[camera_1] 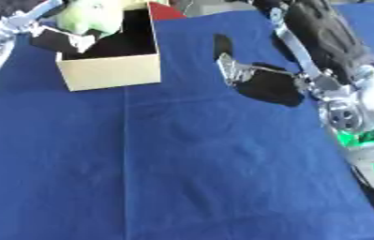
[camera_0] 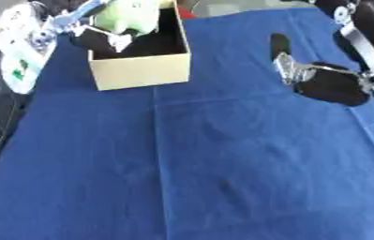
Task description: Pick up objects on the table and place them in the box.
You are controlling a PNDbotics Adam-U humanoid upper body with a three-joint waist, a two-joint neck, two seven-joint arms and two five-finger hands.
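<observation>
We observe the open tan cardboard box (camera_0: 140, 70) standing at the far left of the bench (camera_0: 222, 178), which is covered by a deep blue cloth with straight fold creases running across it; a pale green soft object (camera_0: 128, 16) sits at the mouth of the box, over its dark interior, and appears to be either going in or already resting on the contents.

The left hand (camera_0: 100, 37), black with silver parts, is at the box opening just beside the green object; we cannot tell from either view whether its fingers are curled on the object or have let it go. The right hand (camera_1: 259, 79) lies low over the blue cloth to the right of the box and well apart from it; its visible finger is bent, with the tip toward the far edge of the bench, and it carries nothing, so we treat it as released and idle.

We judge the task to be near its end: the visible cloth carries no other loose object, so the green object looks like the last item in view; what remains, as far as we can see, is to confirm that it lies fully inside the box and to withdraw the left hand.

A small red shape (camera_1: 167, 10) shows at the far corner of the box; we cannot identify it. The room beyond the bench edge is not legible.
</observation>
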